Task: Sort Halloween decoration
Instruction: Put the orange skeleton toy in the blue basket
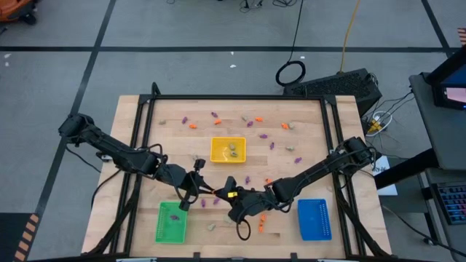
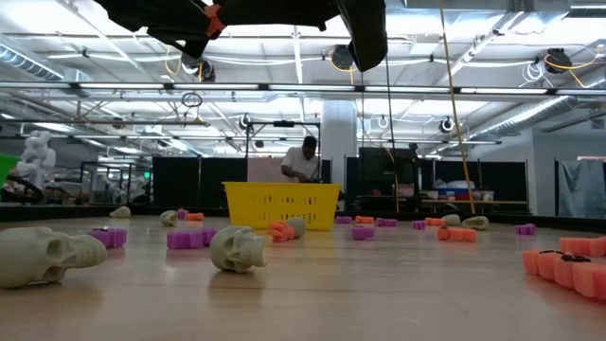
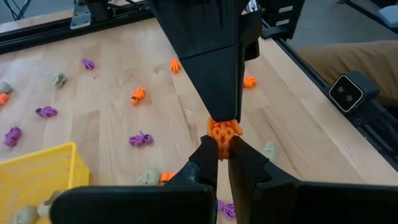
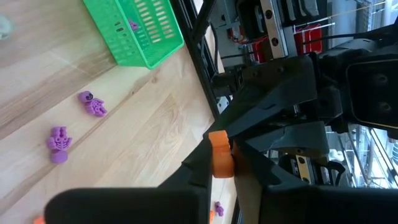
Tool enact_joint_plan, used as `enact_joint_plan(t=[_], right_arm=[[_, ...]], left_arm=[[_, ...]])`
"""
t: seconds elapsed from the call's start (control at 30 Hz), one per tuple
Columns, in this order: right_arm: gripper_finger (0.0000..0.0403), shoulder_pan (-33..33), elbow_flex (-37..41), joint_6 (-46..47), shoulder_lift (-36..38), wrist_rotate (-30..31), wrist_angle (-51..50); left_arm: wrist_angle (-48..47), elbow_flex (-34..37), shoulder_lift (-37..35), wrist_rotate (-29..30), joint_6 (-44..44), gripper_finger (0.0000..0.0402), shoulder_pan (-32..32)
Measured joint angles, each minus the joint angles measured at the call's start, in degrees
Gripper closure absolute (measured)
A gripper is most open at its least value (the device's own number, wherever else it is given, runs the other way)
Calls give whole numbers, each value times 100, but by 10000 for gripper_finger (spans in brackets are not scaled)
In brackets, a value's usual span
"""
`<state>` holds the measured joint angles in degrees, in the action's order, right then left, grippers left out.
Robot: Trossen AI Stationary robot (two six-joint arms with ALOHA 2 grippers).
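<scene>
Handover of orange trinket point(image 3: 222, 132) under way, by the look of it. Pinched off the counter point(image 1: 306, 124) at its near middle, between green tray point(image 1: 170, 222) on the left and blue tray point(image 1: 314, 220) on the right. Clamped at one end by left tool point(image 3: 222, 152), at the other by right tool point(image 4: 219, 152), tip to tip. Calls next, probably, for one tool to let go without tugging, then a carry to a tray. Sits squarely between both tools, touching each.
</scene>
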<state>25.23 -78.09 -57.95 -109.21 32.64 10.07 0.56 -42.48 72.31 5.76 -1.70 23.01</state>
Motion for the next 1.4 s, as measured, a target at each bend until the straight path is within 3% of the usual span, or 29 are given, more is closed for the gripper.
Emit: enact_joint_plan(t=[0.17,0.5,0.63,0.83,0.93,1.13,1.4], right_arm=[[377,0,-1,55,0,0,-2],[379,192,-1,1020,0,17,-374],[379,404,-1,1738,0,54,-683],[379,903,1,3160,247,57,-1704],[379,1136,1,4125,517,56,-2310],[379,1484,1,6421,1208,-14,-3824],[379,1647,-4,9445,1772,-1380,-5474]], left_arm=[[10,0,0,0,0,362,-1],[89,0,0,-2,-8,189,146],[76,0,0,26,22,146,227],[74,0,0,513,309,132,275],[104,0,0,939,602,132,273],[293,0,0,1091,864,132,248],[735,0,0,1124,883,132,246]])
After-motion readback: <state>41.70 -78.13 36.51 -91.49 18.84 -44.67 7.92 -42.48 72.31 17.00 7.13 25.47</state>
